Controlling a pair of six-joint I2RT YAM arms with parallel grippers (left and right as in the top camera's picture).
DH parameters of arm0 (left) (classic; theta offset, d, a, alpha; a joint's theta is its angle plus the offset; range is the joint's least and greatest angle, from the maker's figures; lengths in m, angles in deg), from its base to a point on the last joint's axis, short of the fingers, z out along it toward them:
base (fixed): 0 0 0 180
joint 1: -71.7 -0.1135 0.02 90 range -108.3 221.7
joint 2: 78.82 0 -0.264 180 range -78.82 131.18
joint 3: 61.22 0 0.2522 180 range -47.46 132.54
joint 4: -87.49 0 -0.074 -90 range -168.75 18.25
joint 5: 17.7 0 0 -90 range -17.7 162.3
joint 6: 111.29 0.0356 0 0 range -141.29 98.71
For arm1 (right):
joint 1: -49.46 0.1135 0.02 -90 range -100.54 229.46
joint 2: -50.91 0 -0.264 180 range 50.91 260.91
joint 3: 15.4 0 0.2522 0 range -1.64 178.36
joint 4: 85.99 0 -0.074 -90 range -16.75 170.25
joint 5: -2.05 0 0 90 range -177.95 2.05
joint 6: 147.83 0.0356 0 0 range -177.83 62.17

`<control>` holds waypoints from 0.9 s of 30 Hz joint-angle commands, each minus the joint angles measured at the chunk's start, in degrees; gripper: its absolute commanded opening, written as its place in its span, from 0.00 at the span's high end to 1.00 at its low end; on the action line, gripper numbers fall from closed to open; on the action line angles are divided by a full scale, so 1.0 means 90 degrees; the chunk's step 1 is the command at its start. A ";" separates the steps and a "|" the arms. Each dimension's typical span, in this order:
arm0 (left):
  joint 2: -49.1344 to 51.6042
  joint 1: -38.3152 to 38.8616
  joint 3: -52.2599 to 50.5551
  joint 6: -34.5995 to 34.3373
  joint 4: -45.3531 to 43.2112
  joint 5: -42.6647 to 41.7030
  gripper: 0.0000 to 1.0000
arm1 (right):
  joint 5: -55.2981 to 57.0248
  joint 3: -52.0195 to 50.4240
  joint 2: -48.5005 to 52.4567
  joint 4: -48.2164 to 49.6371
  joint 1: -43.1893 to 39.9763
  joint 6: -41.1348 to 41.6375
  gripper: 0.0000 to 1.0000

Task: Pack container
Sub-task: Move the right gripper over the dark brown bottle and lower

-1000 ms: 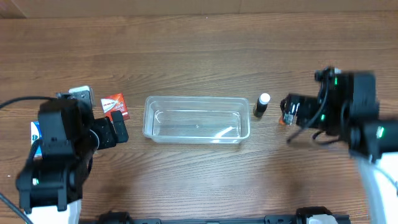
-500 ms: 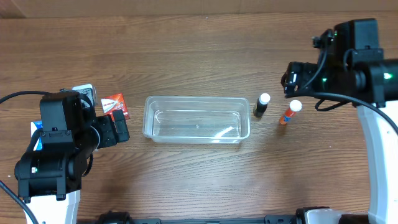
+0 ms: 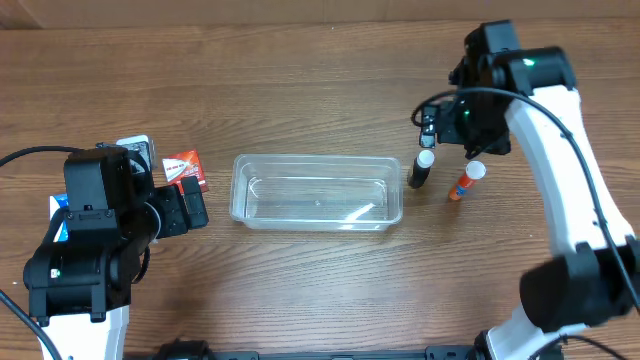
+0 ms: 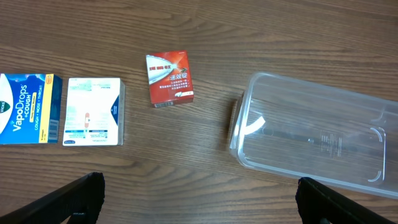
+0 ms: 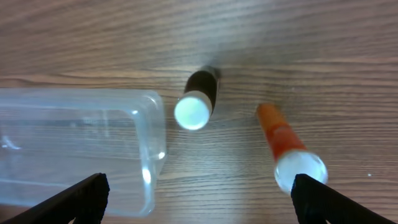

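**Container** [image 3: 317,190]: clear tub, nothing inside; sits on the table [image 3: 320,290] between the two arms, apparently so either can drop items in; just beyond the right gripper's one fingertip, and ahead and to one side of the left gripper.

**Right gripper** [image 5: 199,202]: fingers spread wide, nothing between them; hangs above the two bottles, both of which fall inside its span, a stance that reads as lining up a pick.

**Dark bottle** [image 5: 198,102]: white cap; almost centred under the right gripper, just beside the container's short wall but not touching it; probably upright, though the steep view makes any lean hard to judge; the likelier first pick.

**Orange bottle** [image 5: 286,146]: white cap; nearer the gripper's far fingertip, apart from the dark bottle.

**Left gripper** [image 4: 202,205]: released, holding nothing; poised high beside its own stock.

**Red box** [image 4: 169,79]: flat, ahead of the left gripper, nearest the container.

**White box** [image 4: 93,112] and **blue cough-drop box** [image 4: 28,109]: side by side, flat, off toward the outer fingertip.

**Status**: packing judged not yet begun.
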 commanded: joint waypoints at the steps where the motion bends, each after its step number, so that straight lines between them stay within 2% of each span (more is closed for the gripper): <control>1: -0.0015 -0.0034 0.0180 -0.0087 -0.0007 -0.0078 0.00 | 0.0044 -0.0012 0.0255 0.0036 0.0007 -0.0129 0.04; 17: -0.0010 -0.0034 0.0180 -0.0090 -0.0005 -0.0080 0.00 | 0.0109 -0.0017 0.0862 0.0131 0.0369 -0.0636 0.04; 27: -0.0010 -0.0034 0.0180 -0.0087 -0.0002 -0.0078 0.00 | 0.0121 -0.0017 0.1156 0.0347 0.0386 -0.0389 0.11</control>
